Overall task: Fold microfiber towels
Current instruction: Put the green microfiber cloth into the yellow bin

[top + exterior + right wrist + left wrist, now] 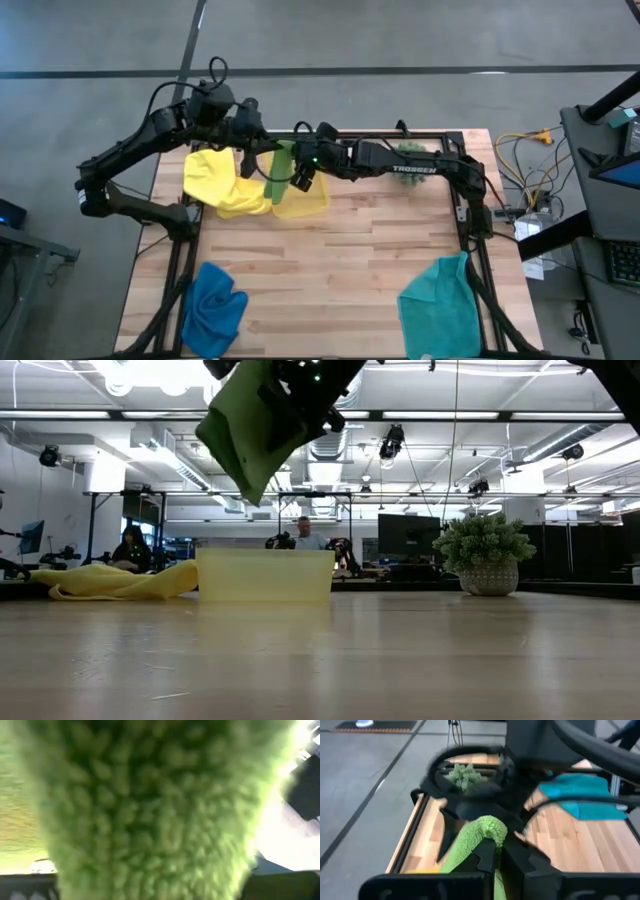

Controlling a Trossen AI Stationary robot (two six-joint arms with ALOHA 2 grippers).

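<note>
Fig.: Lime green towel (281,168) lifted between both arms, above the bin (303,197) at the bench's far edge.
Left gripper (496,851) has jaws closed on the towel's fold; right gripper (303,172) has jaws part open, towel filling its wrist view (grip there unclear). Step: carrying towel clear of bin. Next: spread it flat on bare bench (340,260) approx. centre, then fold.

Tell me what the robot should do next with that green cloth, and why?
Probably lower it onto bare wood to spread flat. The soft lime green microfiber towel hangs bunched in the air above the translucent yellow plastic bin, pinched in the shut left claw, with the right claw beside it.
</note>
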